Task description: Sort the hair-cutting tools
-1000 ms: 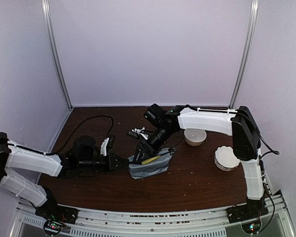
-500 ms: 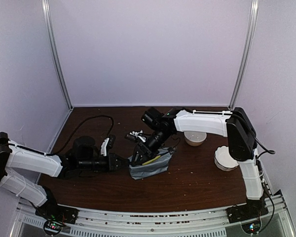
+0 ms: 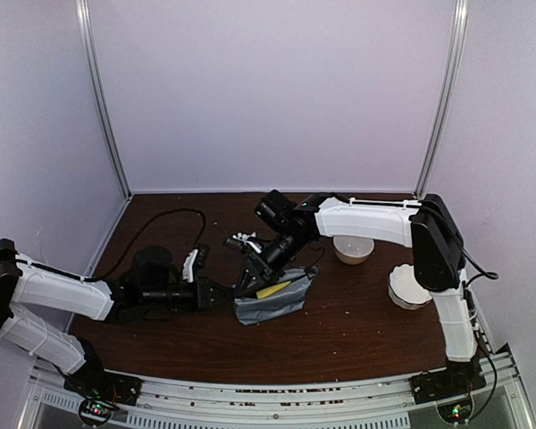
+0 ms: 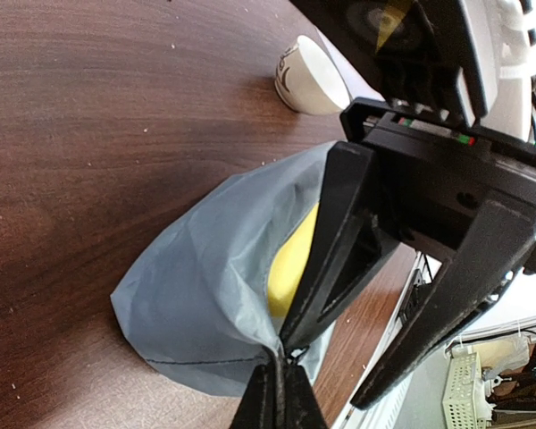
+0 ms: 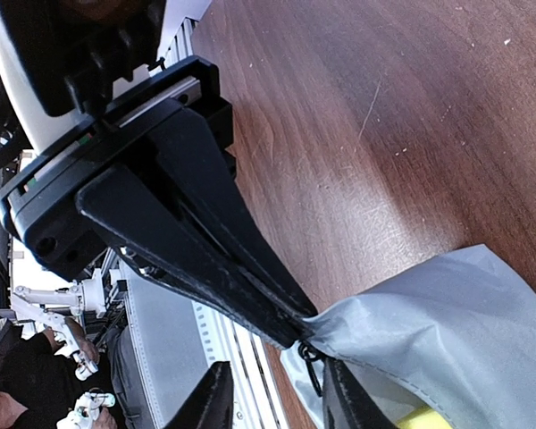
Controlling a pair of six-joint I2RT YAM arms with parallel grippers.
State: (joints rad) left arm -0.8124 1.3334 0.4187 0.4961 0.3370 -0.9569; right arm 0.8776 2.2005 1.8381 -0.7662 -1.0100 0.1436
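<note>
Left gripper (image 4: 281, 398) pinches the 9 o'clock corner of the grey zip pouch (image 4: 188, 295). Right gripper (image 5: 275, 398), jaws narrowly apart, straddles the zip pull (image 5: 311, 362) there, reaching from 1 o'clock. A yellow item (image 4: 290, 264) shows inside; hair-cutting tools cannot be made out.

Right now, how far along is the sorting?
Done: nothing; both white bowls look empty. In hand: left end effector pinches a corner of the grey pouch; right end effector, open, brackets its zip pull. Left: all the sorting.
</note>
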